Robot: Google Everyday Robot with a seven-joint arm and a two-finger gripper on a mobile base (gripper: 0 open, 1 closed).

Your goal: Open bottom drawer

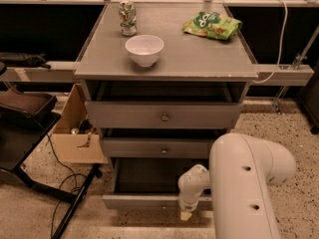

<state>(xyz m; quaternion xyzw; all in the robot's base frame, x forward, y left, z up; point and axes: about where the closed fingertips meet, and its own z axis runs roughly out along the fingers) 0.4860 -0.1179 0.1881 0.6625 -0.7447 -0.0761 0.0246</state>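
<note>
The bottom drawer is the lowest of three grey drawers under the grey table. It stands pulled out, and its dark inside shows behind the narrow front. My gripper hangs from the white arm right at the drawer's front, right of its middle, and covers the spot where it meets the front. The knob is just left of the gripper.
The mid drawer and top drawer have round knobs and stand slightly out. On the table are a white bowl, a can and a green bag. A cardboard box, cables and a dark chair are at the left.
</note>
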